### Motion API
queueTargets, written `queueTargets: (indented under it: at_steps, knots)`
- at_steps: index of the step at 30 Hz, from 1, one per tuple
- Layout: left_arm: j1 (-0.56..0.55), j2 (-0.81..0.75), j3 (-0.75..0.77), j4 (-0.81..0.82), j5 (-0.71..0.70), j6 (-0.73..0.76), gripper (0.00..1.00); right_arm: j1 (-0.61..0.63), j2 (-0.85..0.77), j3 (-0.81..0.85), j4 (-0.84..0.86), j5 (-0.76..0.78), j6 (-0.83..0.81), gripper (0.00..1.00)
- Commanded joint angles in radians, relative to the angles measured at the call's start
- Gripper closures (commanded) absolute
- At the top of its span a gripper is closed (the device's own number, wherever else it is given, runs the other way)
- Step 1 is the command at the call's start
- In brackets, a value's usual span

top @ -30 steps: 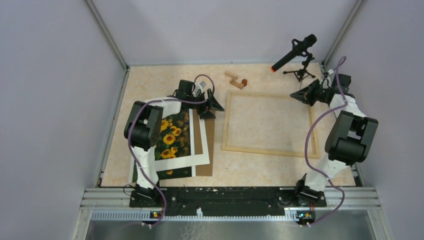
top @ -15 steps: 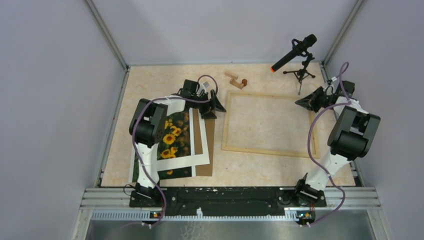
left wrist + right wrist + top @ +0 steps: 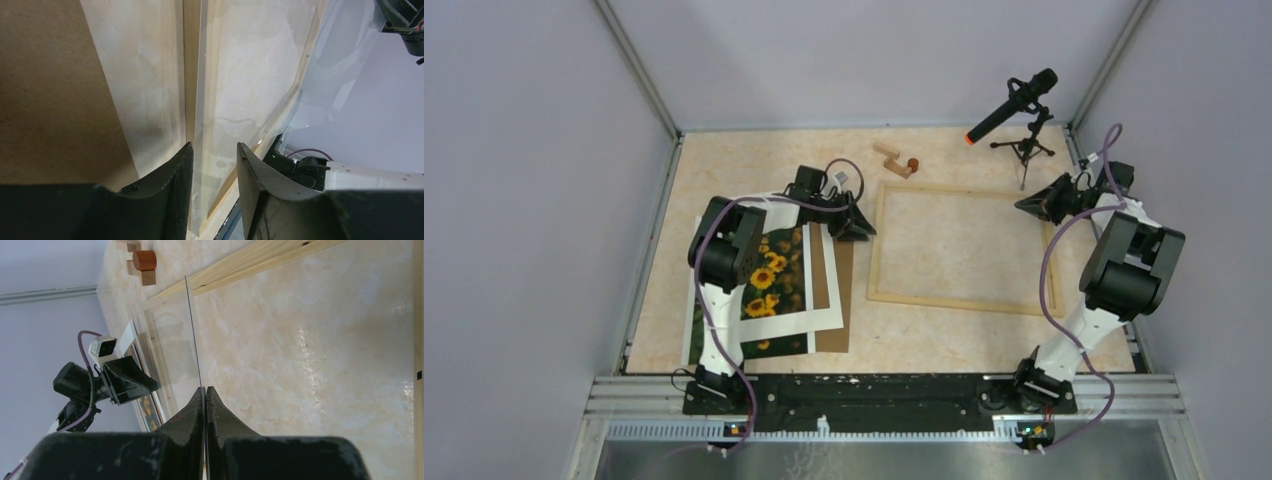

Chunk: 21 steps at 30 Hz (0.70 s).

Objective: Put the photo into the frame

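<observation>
Now the right claw [image 3: 205, 389] pinches a thin clear sheet [image 3: 172, 345]; the left claw [image 3: 214, 148] stands open around its edge.

Pale wood, brown board, one clear pane.
The bare light-wood rectangular frame [image 3: 876, 240] shows plain grain and no varnish shine. The mottled beige tabletop [image 3: 310, 340] is smooth and catches a soft sheen. The thin transparent glossy pane [image 3: 172, 340] throws reflections; glass or acrylic, can't say. The flat brown backing board [image 3: 45, 90] looks matt and fibrous. Black left gripper [image 3: 214, 146] and black right gripper [image 3: 205, 389] are both matt plastic, lightly scuffed.
</observation>
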Motion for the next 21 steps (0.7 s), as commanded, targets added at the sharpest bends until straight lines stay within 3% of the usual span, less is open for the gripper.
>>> queueTargets:
  at_steps: [1,5,16,21]
  knots:
    - [-0.010,-0.011,-0.020,0.023,0.023,0.011,0.58,-0.007,-0.003,0.008,0.039,-0.021,-0.007,1.00]
    - [-0.022,-0.017,-0.031,-0.010,0.013,0.030,0.63,-0.006,-0.006,0.009,0.042,-0.020,-0.005,1.00]
    - [-0.029,-0.029,-0.025,0.010,0.020,-0.003,0.98,-0.007,0.008,0.034,-0.005,0.029,-0.038,1.00]
    - [-0.051,-0.043,-0.029,0.037,0.028,-0.021,1.00,-0.008,0.011,0.044,-0.016,0.046,-0.040,1.00]
